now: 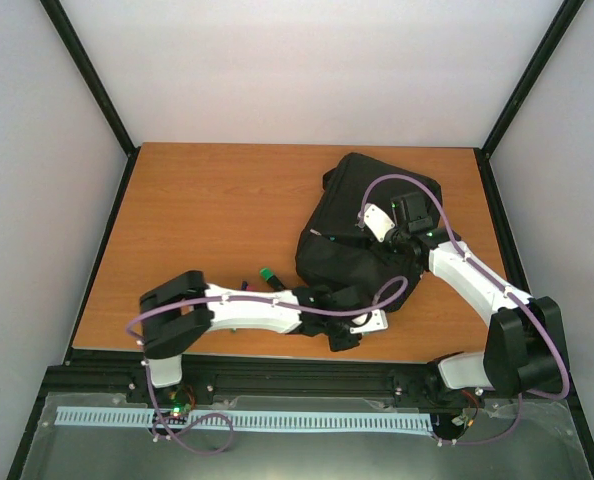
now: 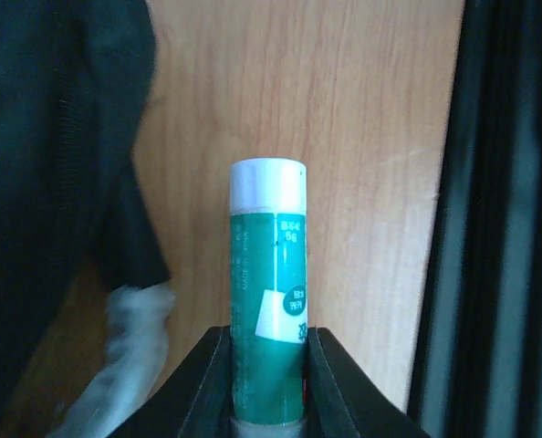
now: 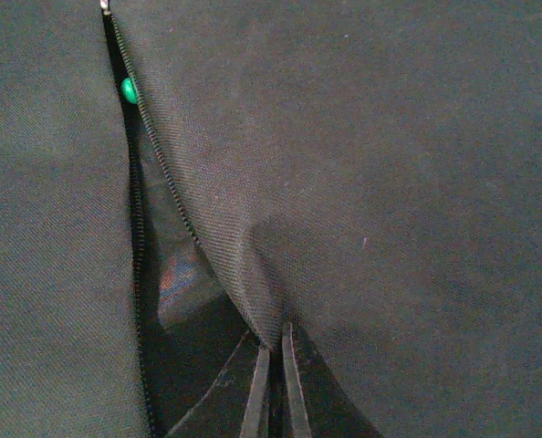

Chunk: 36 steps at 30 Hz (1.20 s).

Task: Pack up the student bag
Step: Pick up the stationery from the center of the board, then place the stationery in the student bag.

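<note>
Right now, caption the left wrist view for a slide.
Green, white-capped glue stick clamped in the left jaws above the wooden table, black student bag alongside.

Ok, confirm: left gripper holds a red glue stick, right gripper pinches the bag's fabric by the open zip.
Wrong colour: the left wrist view shows the glue stick in the left gripper is green, with a white cap. The right gripper does pinch the student bag fabric by the open zip.
</note>
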{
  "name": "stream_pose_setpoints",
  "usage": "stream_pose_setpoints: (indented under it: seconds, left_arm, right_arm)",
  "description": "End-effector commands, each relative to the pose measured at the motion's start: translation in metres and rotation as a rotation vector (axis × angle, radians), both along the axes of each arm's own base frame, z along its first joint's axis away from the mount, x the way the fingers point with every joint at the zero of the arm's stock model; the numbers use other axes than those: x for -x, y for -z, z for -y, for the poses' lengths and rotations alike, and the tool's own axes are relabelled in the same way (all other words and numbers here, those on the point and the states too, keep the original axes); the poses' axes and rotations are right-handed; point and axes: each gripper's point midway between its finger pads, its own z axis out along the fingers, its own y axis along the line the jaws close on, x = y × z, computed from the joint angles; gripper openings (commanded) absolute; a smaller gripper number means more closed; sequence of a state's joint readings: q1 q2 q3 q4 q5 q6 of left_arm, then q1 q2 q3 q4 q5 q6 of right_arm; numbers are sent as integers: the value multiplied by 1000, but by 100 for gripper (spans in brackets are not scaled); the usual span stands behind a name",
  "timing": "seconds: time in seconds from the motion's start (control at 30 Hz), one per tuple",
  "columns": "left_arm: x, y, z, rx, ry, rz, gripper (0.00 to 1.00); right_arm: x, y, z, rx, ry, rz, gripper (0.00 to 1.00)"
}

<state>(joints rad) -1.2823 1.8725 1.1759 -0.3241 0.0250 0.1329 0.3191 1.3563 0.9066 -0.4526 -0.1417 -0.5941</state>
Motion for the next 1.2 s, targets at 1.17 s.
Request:
stream_pose_setpoints:
  seconds: [1.17]
  left_arm:
    - [-199, -63, -61, 256, -976, -270, 4]
  right_arm:
    - [12, -16, -17, -72, -78, 10, 3]
